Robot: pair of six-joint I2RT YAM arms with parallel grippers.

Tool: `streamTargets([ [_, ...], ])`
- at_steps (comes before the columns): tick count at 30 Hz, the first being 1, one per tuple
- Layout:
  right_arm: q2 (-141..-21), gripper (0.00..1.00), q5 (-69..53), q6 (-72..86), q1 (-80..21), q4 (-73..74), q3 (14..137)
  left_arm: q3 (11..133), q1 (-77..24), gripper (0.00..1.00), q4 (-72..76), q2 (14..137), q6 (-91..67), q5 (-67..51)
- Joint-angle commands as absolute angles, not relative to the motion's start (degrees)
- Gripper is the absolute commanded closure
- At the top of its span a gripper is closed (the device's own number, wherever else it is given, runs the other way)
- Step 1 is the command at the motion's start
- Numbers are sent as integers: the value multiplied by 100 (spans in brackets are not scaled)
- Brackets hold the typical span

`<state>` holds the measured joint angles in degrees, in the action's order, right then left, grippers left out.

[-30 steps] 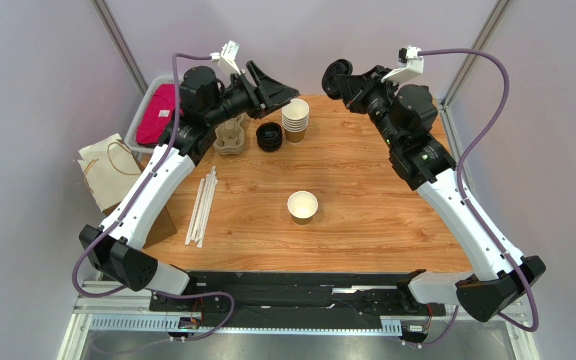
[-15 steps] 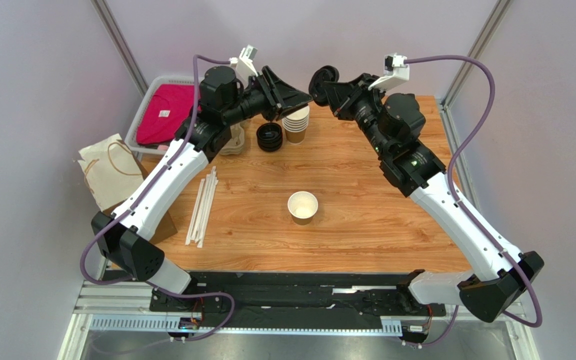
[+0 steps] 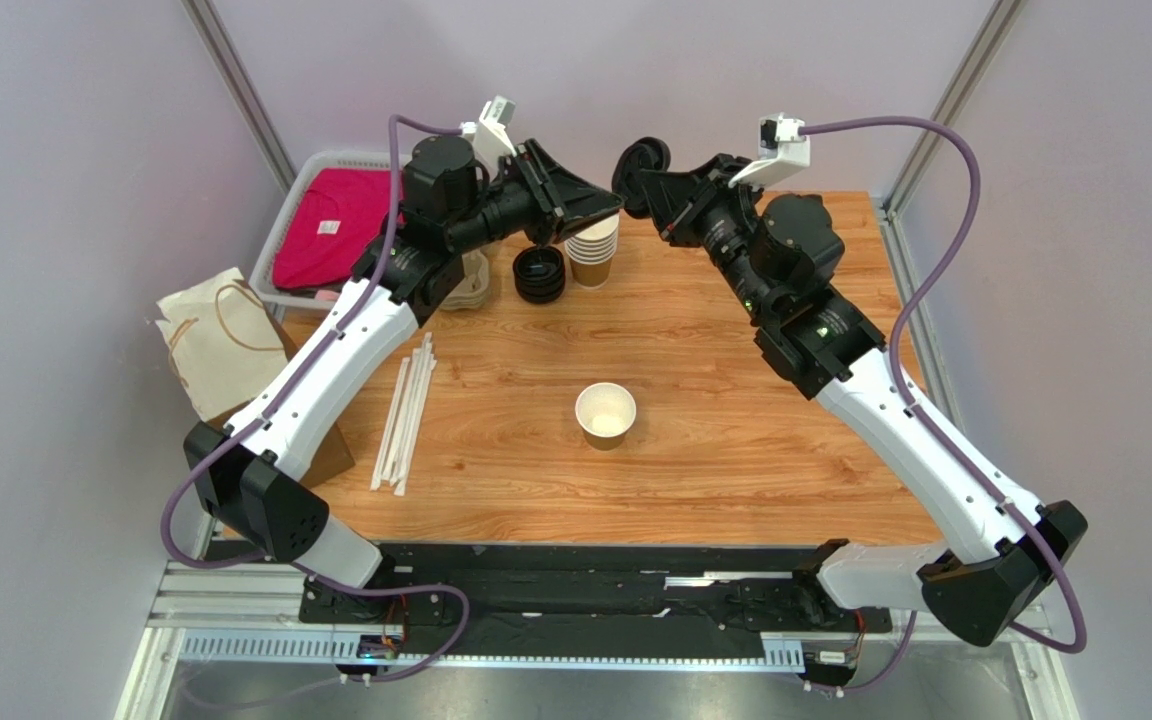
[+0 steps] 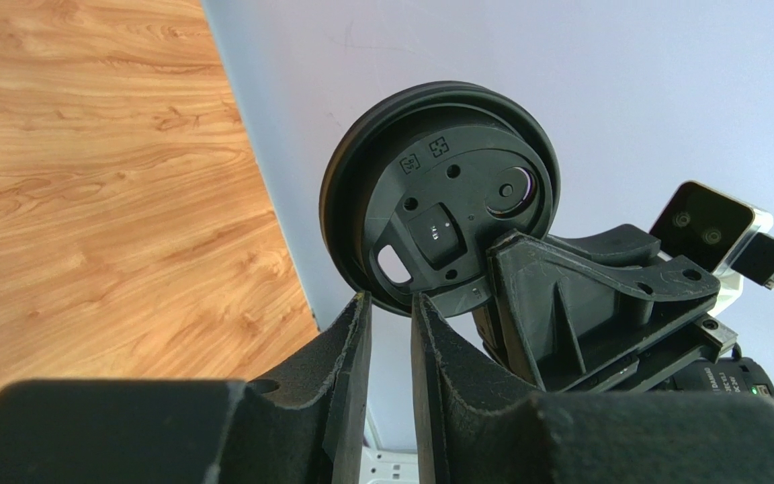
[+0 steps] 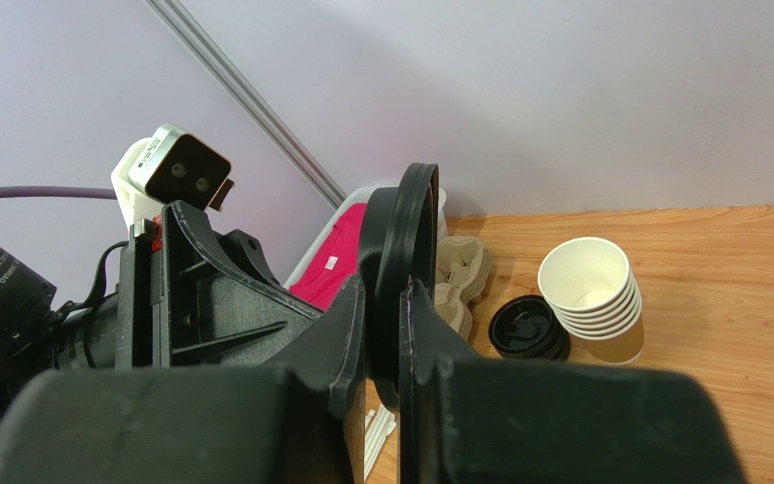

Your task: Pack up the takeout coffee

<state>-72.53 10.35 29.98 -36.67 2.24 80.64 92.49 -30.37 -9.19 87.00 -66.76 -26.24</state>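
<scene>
Cup (image 3: 605, 414): it stands upright and lidless in the middle of the table (image 3: 717, 435), well apart from both arms. I cannot tell what is in it.
Lid (image 4: 442, 222): it is off the table, held on edge and raised over the rear edge, above the stack (image 3: 591, 240) of spare cups.
Right gripper (image 5: 386, 303): the jaws are clenched on the lid's rim.
Left gripper (image 4: 389, 313): the jaws have drawn in from a wide spread a second ago to a narrow slot. The lid's lower rim sits right at the fingertips. I cannot tell whether they have hold of it.
Just changed: both arms have swung in toward each other at the back, so the two grippers now meet nose to nose.
Meaning: I read this as a mid-air handover or regrip of the lid. The lid is not yet on the cup, so the coffee is not ready to pack and the packing itself has not begun.
Surface: the table is wood-grain. At the back left are the stack, a pile of loose lids (image 3: 539, 273) just beside it, and a pulp carrier (image 3: 462, 282). White straws (image 3: 405, 413) lie along the left side.
Beyond the edge: a paper bag (image 3: 214, 342) sits to the left, with a bin (image 3: 280, 225) holding a red cloth (image 3: 330, 218) behind it.
Room: the walls are pale lilac, with metal posts at the rear corners.
</scene>
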Motion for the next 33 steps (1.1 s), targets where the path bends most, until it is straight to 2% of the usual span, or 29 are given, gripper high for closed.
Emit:
streamTargets([
  [1,-7014,100,914,3032,-3753,-167,8016,9202,-3085,71,-703,8710,-6829,-2628],
  [17,-6952,100,1011,2848,-3946,-404,7743,9150,-3120,72,-852,8833,-6978,-2566],
  [20,-6935,100,1002,2821,-3999,-457,7691,9158,-3120,80,-826,8851,-6970,-2584],
  [21,-6926,100,993,2821,-4016,-457,7656,9158,-3120,88,-826,8868,-6970,-2584],
  [23,-6908,95,976,2821,-4025,-466,7620,9167,-3120,98,-826,8860,-6944,-2610],
  [27,-6829,96,975,2804,-4025,-387,7585,8975,-3041,100,-914,8780,-6864,-2672],
  [29,-6794,90,1019,2760,-4025,-317,7585,8869,-2971,100,-993,8710,-6707,-2707],
  [30,-6750,83,1037,2751,-4025,-299,7576,8842,-2953,100,-1089,8666,-6645,-2733],
  [31,-6733,65,1063,2734,-4025,-255,7576,8816,-2918,100,-1142,8623,-6584,-2759],
  [33,-6680,48,1090,2672,-4025,-97,7585,8772,-2839,100,-1361,8543,-6320,-2821],
])
